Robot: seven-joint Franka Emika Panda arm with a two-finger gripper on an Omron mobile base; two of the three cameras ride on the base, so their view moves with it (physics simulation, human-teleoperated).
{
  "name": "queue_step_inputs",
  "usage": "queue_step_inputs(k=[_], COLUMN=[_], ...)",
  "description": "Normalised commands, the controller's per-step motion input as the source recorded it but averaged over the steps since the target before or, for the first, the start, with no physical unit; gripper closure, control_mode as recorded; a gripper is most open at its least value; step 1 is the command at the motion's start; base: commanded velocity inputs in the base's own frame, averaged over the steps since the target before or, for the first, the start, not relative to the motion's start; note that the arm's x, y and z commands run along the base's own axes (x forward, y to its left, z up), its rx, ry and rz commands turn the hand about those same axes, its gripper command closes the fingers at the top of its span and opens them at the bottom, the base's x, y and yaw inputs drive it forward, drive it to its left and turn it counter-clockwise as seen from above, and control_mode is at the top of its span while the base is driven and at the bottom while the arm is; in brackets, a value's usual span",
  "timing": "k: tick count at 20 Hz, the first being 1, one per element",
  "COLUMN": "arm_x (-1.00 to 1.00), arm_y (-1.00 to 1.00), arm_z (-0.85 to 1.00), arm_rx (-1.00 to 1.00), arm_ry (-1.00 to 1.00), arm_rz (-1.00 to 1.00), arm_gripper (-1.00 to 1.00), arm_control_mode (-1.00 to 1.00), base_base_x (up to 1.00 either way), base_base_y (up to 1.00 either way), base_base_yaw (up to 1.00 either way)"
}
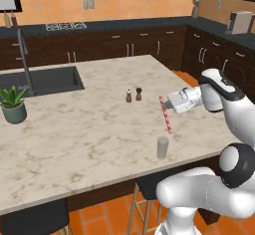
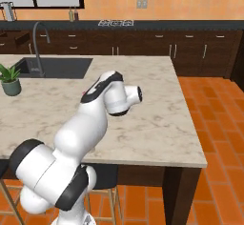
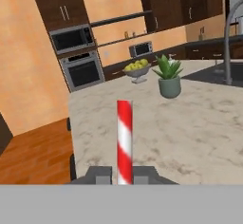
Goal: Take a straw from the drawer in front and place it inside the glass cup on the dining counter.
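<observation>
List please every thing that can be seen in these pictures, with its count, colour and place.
straw: one, red and white, held above the glass cup
glass cup: one, clear grey, near front edge of dining counter
dining counter: one, beige marble, centre
shakers: two, small and dark, middle of the counter
potted plant: one, green in grey-green pot, left on the counter by the sink
sink: one, dark basin with grey faucet, far left of counter
fruit bowl: one, yellow fruit, far end of counter in the hand view
oven and microwave: one each, grey-black, in the wall
arm: one, white
tool: one, shut on straw
</observation>
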Motion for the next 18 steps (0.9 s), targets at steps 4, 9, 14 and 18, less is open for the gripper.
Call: queue_step_inputs(k=[4, 9, 14, 18], arm_x=[-0.38, -0.35, 0.11, 0.08], arm_y=[0.13, 0.18, 0.04, 0.0], arm_z=[-0.22, -0.19, -0.12, -0.27], arm_rx=[0.02, 0.03, 0.0, 0.0], arm_ry=[-0.15, -0.17, -0.1, -0.05], arm_rz=[0.06, 0.0, 0.0, 0.0], arm_gripper=[1.0, 1.0, 1.0, 1.0], arm_control_mode=[-1.0, -1.0, -1.0, -1.0], base_base_x=[0.0, 0.0, 0.0, 0.0], base_base_y=[0.0, 0.0, 0.0, 0.0], base_base_yaw=[0.0, 0.0, 0.0, 0.0])
